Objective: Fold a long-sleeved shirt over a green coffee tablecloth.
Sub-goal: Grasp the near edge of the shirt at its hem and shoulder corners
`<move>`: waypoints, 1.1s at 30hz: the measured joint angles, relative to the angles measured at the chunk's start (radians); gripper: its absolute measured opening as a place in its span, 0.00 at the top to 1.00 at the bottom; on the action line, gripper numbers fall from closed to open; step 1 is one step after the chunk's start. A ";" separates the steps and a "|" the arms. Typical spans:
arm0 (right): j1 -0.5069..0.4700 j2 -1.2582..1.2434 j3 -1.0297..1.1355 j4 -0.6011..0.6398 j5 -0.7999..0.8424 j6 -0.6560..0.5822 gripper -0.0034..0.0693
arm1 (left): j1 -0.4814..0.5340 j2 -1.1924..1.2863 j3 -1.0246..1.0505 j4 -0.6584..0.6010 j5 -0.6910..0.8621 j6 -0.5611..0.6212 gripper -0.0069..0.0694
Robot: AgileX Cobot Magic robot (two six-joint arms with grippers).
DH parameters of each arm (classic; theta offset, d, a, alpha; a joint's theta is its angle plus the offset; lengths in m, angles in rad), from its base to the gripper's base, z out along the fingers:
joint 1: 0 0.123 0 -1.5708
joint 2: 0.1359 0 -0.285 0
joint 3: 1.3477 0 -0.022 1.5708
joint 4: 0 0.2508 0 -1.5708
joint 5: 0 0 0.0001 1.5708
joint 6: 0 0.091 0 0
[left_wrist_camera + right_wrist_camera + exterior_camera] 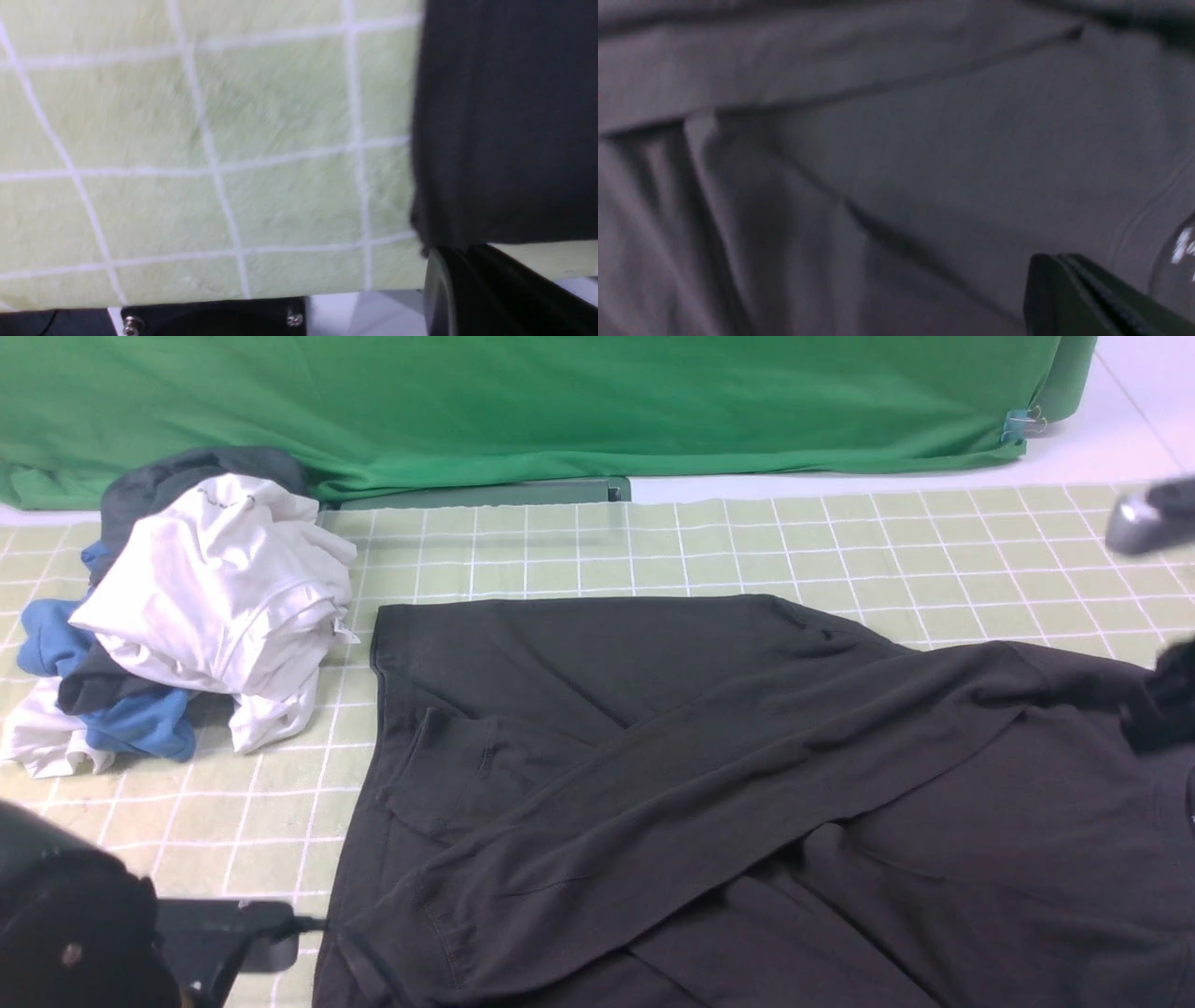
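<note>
The black long-sleeved shirt (pixel 747 784) lies flat on the green coffee tablecloth (pixel 653 541), with both sleeves crossed over its body. My left gripper (pixel 313 924) sits low at the shirt's near left hem corner. In the left wrist view the left gripper (pixel 432 254) has its jaws together right at that corner of the shirt (pixel 504 121), with nothing held at the tips. My right gripper (pixel 1162 709) is a dark blur over the shirt's right part. In the right wrist view the right gripper (pixel 1048 266) is shut just above the shirt (pixel 878 163) and holds nothing.
A heap of white, blue and grey garments (pixel 205 607) sits at the back left on the tablecloth. A plain bright green sheet (pixel 560 401) hangs along the back. A blurred grey part (pixel 1148 518) shows at the right edge. The table's near edge (pixel 364 303) is beside the left gripper.
</note>
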State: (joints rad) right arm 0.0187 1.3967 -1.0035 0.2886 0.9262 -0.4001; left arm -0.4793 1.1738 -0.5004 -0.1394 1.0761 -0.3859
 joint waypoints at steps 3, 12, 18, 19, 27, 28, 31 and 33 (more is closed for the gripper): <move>0.000 -0.030 0.034 0.001 0.019 -0.001 0.96 | 0.000 0.000 0.009 0.000 -0.035 0.009 0.80; 0.020 -0.032 0.039 0.027 0.052 -0.001 0.96 | 0.000 0.016 0.026 -0.008 -0.102 0.054 0.35; 0.106 -0.032 0.039 0.030 0.047 -0.001 0.95 | 0.000 0.102 0.026 -0.053 -0.123 0.103 0.22; 0.122 -0.032 0.039 0.031 0.040 -0.001 0.95 | 0.000 0.119 0.026 -0.057 -0.132 0.106 0.22; 0.217 -0.032 0.039 0.034 0.028 -0.001 0.95 | 0.000 0.211 0.026 -0.080 -0.137 0.115 0.51; 0.231 -0.032 0.039 0.034 0.035 -0.011 0.95 | 0.000 0.215 0.026 -0.077 -0.135 0.125 0.66; 0.248 -0.033 0.039 0.034 0.073 -0.062 0.95 | 0.000 0.215 0.026 -0.084 -0.139 0.146 0.83; 0.265 -0.033 0.040 0.034 0.143 -0.107 0.95 | 0.000 0.215 0.017 -0.080 -0.126 0.155 0.87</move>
State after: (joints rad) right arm 0.2835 1.3633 -0.9633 0.3227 1.0693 -0.5072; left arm -0.4793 1.3884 -0.4830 -0.2199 0.9503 -0.2309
